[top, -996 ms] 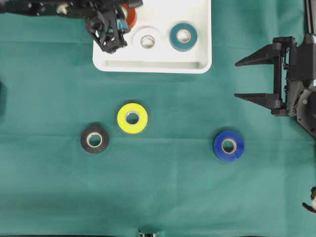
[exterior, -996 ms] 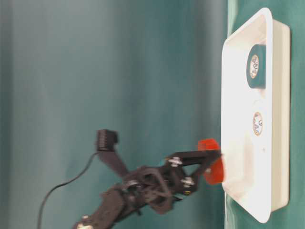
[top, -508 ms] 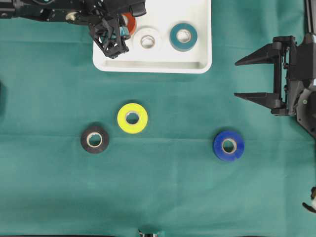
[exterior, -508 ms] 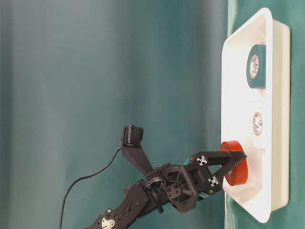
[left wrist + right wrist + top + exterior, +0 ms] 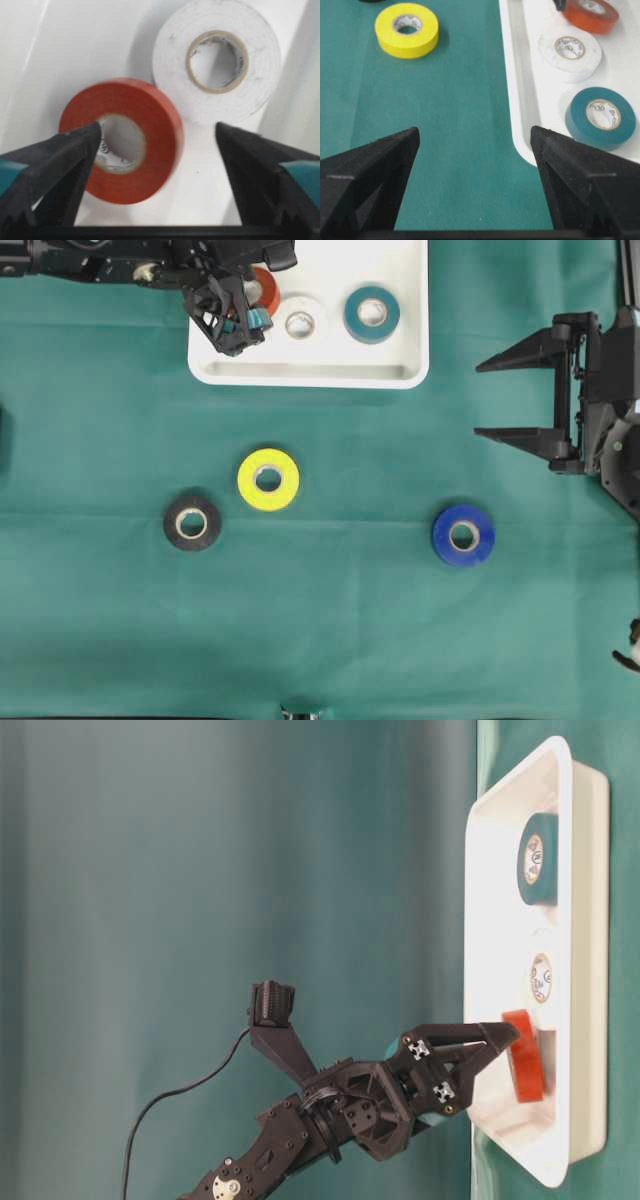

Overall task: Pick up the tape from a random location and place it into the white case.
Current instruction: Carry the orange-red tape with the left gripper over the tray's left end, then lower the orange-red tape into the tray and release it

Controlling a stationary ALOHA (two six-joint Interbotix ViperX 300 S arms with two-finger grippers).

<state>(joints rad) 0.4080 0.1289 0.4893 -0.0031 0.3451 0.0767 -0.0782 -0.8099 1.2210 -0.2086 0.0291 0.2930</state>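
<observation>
Hanging over the left end of the white case (image 5: 310, 372), the left gripper (image 5: 157, 165) has its two fingers spread wide apart. The red tape (image 5: 122, 140) lies between them in the left wrist view; one fingertip overlaps the roll's edge there, but whether they touch I cannot tell. The roll is inside the case, lying flat on its floor in the right wrist view, just beside the white tape (image 5: 217, 60), and the two rolls seem to touch. A teal tape (image 5: 371, 314) lies further right in the same case.

The right gripper (image 5: 500, 398) is at the right side of the table, well apart from the case, with its fingers open and nothing between them.

On the green cloth (image 5: 350, 620) outside the case lie a yellow tape (image 5: 268, 479), a black tape (image 5: 192, 523) and a blue tape (image 5: 463, 535), each apart from the others.
</observation>
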